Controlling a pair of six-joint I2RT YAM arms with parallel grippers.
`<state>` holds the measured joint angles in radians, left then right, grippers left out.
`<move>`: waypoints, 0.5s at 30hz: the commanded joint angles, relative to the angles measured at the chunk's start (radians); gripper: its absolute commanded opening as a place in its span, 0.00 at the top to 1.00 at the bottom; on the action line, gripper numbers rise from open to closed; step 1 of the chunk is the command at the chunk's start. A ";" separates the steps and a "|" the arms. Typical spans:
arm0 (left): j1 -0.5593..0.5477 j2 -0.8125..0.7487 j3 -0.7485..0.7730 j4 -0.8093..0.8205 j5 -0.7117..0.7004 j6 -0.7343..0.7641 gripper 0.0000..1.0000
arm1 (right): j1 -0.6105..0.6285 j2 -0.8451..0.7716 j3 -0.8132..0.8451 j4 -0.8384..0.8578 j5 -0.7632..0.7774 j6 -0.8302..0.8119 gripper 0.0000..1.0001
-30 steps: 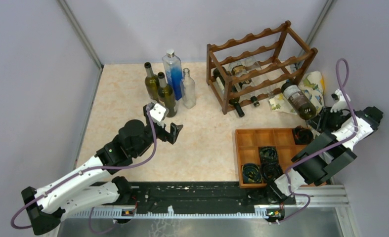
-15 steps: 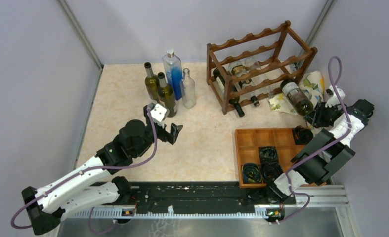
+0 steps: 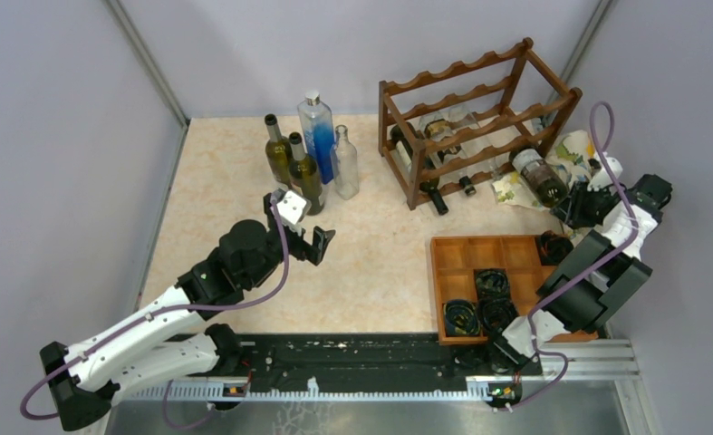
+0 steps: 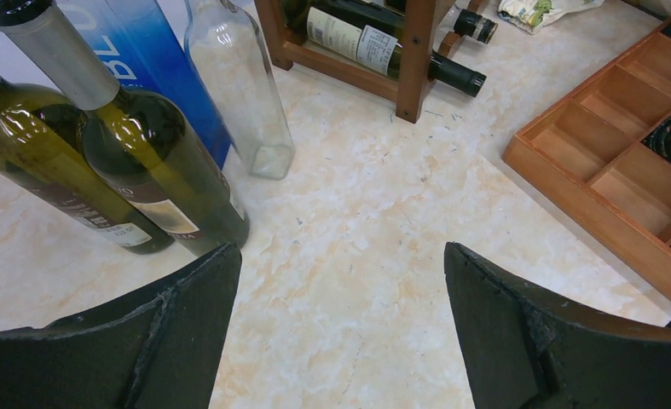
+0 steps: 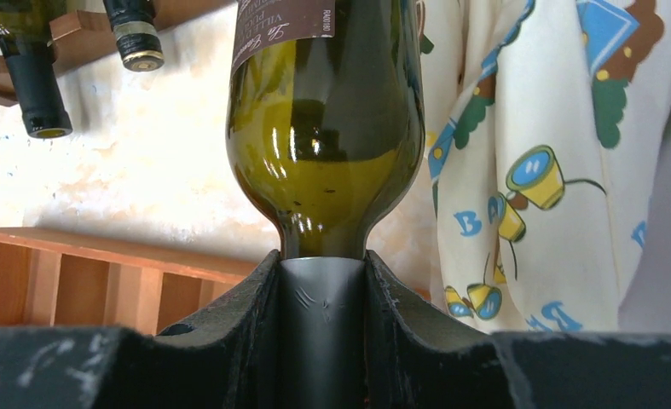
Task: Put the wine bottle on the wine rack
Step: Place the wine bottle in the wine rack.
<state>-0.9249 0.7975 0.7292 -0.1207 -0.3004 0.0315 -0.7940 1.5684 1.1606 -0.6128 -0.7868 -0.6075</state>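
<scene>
Bottle [image 3: 541,178] was at the right of the overhead frame, just beside the right end of the rack [image 3: 493,116]. I couldn't tell whether it touched the rack. Its long axis ran diagonally, with the neck at lower right and the base at upper left, pointing toward the rack. Printed cloth [image 5: 528,170] lay behind it, and the tray [image 3: 457,258] was below it in frame.

My right end effector [image 5: 323,273] was closed most of the way, both fingers clamped on the grey-capped neck. In the wrist view the body rose straight up from the grip. The bottle was held at the neck only, so the heavy end hung out front.

My left end effector [image 3: 321,243] was at center-left, jaws spread wide and holding nothing. It hovered over the tabletop [image 3: 380,254] near the standing bottles [image 3: 307,154], well apart from the task bottle. The right arm was clearly the nearer one.

Racked bottles [image 3: 434,195] already sat in the lower tiers, necks poking toward lower frame. The upper rails looked free. My guess: the bottle needs lifting and swinging round to match those necks, then going in base first. Droop at the base looked the likely risk.
</scene>
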 commanded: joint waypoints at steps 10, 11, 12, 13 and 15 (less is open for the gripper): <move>0.004 0.009 -0.008 -0.009 -0.028 0.023 0.06 | 0.069 0.042 -0.034 0.324 -0.072 0.120 1.00; 0.004 0.011 -0.008 -0.009 -0.030 0.024 0.06 | 0.070 0.045 -0.040 0.343 -0.075 0.123 1.00; 0.004 0.012 -0.007 -0.009 -0.032 0.025 0.06 | 0.071 0.050 -0.047 0.362 -0.078 0.127 1.00; 0.004 0.014 -0.007 -0.008 -0.033 0.025 0.06 | 0.073 0.055 -0.053 0.378 -0.082 0.127 1.00; 0.004 0.018 -0.007 -0.008 -0.034 0.027 0.06 | 0.077 0.072 -0.051 0.392 -0.100 0.113 1.00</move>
<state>-0.9249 0.8108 0.7246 -0.1219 -0.3180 0.0448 -0.7284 1.6260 1.0985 -0.3763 -0.7803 -0.5018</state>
